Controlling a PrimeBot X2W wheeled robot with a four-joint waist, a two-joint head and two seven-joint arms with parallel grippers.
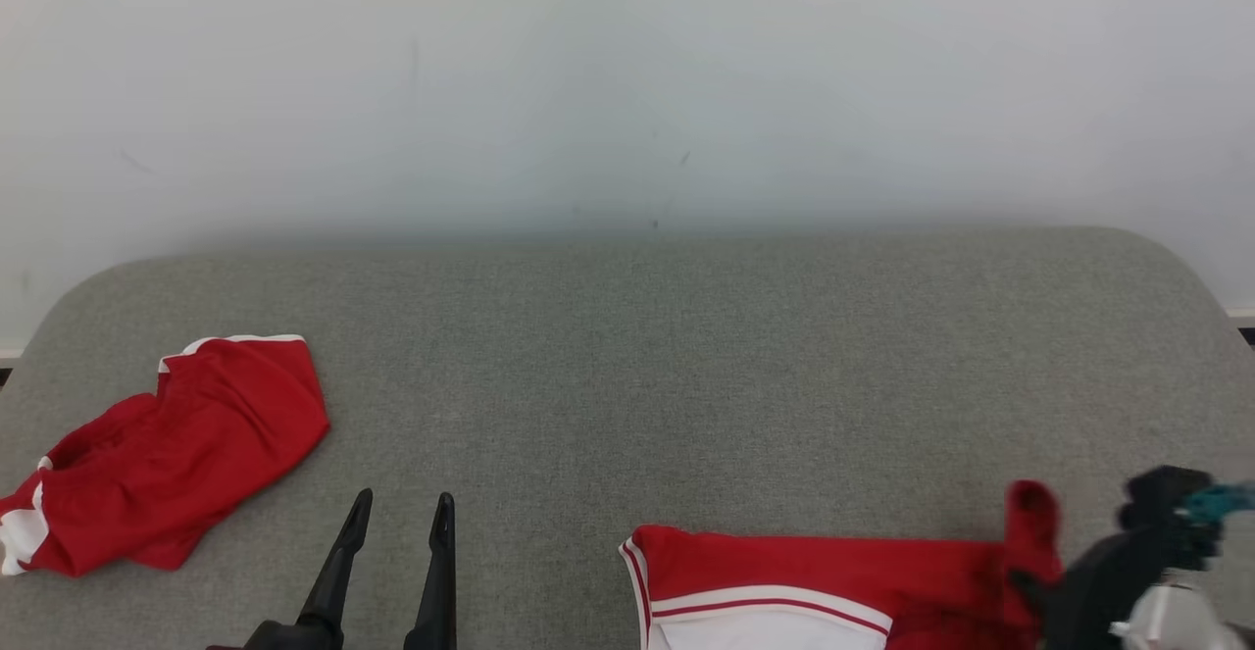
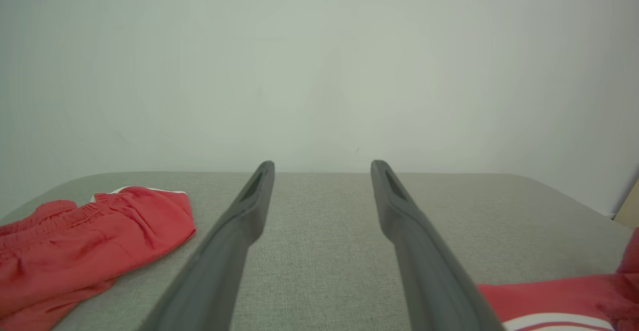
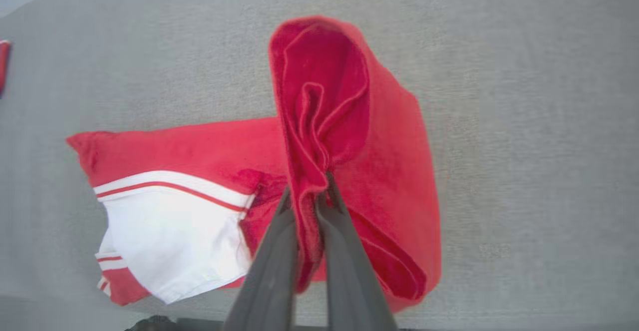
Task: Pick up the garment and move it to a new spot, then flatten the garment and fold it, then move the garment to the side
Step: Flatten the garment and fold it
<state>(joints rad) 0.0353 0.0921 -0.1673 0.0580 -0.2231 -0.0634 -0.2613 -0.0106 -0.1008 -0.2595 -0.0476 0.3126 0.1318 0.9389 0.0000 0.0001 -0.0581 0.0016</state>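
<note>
Garment [image 3: 199, 146] fold pinched up, clenched in right gripper [image 3: 307, 191]; left gripper [image 1: 404, 498] released, spread wide.

The left jaws stand wide apart at the lower left of the head view, their two dark fingers [image 1: 338, 557] pointing up the frame and leaning a little rightward. The right jaws, at the lower right corner, are pressed together on a raised fold of the garment [image 3: 389, 171], with the dark wrist [image 1: 1108, 572] and pale forearm [image 1: 1172, 621] behind them.
</note>
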